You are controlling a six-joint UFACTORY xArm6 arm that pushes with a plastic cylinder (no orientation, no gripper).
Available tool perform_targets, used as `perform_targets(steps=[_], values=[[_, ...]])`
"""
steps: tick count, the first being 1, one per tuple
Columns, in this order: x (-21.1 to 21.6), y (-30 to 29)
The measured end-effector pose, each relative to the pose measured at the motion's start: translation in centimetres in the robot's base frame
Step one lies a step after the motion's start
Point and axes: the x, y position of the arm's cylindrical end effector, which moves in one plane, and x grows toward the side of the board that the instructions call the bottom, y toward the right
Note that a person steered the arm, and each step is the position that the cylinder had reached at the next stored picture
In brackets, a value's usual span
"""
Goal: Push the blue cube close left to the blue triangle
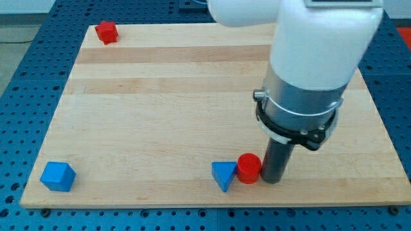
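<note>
The blue cube (58, 176) sits at the board's bottom left corner. The blue triangle (223, 174) lies near the bottom edge, right of the middle, far to the right of the cube. A red cylinder (249, 168) touches the triangle's right side. My tip (272, 179) rests on the board right next to the red cylinder's right side, far to the right of the blue cube. The white and grey arm body hangs over the board's right half.
A red block (106, 31) of unclear shape sits at the top left corner of the wooden board (160, 102). The board lies on a blue perforated table (19, 77). The triangle and cylinder are close to the board's bottom edge.
</note>
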Motion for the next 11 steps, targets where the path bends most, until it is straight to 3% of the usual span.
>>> perform_targets(steps=[1, 2, 3, 6, 7, 9, 11], values=[[0.0, -0.5], [-3.0, 2.2], [-7.6, 1.3], [-7.3, -31.3], [-6.3, -38.5], [-0.7, -36.3], [0.0, -31.5]])
